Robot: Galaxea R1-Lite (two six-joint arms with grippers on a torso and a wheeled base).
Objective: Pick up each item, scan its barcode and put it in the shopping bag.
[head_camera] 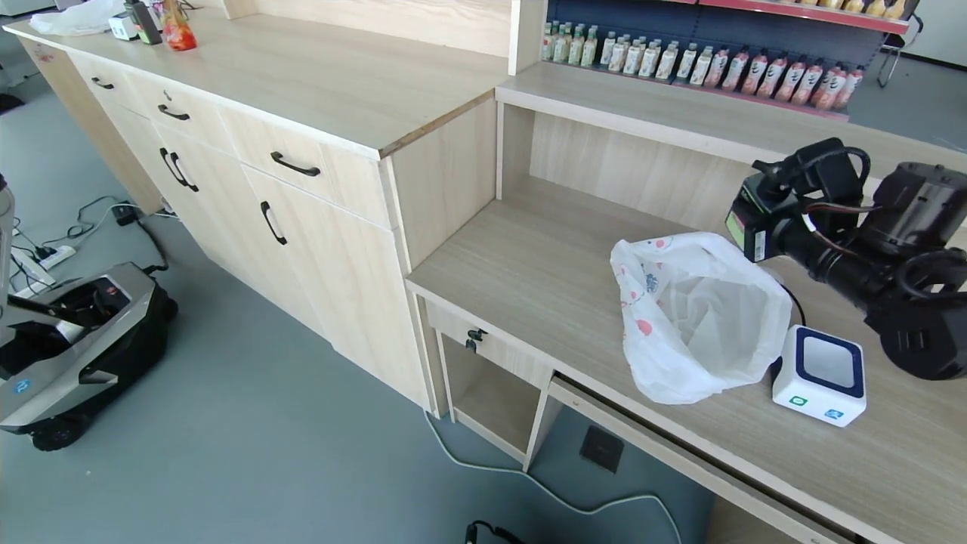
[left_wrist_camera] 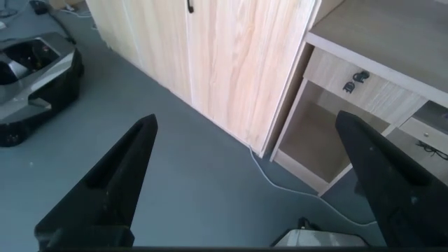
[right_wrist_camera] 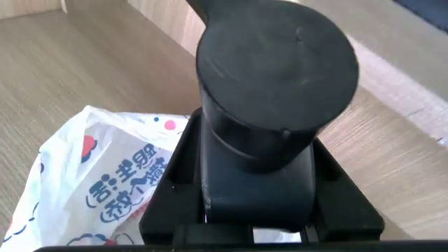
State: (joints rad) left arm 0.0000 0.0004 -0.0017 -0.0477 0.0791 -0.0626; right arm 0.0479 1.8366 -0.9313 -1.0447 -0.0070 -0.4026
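I judge we're early. My right gripper (head_camera: pixel 767 227) has its fingers clamped on a dark, round-capped container (head_camera: pixel 746 223), held just above the far rim of the shopping bag (head_camera: pixel 695 317), which looks empty. I can't tell whether it's been scanned. The bag is thin, crinkled white plastic, and the scanner (head_camera: pixel 820 374) beside it is a smooth white cube on the wood-grain counter (head_camera: pixel 529 264). My left gripper (left_wrist_camera: pixel 246 122) hangs over the floor, fingers wide apart.

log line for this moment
right gripper: shut on black round-capped container, near white plastic shopping bag | left gripper: open, over grey floor | white-and-blue cube scanner: beside bag
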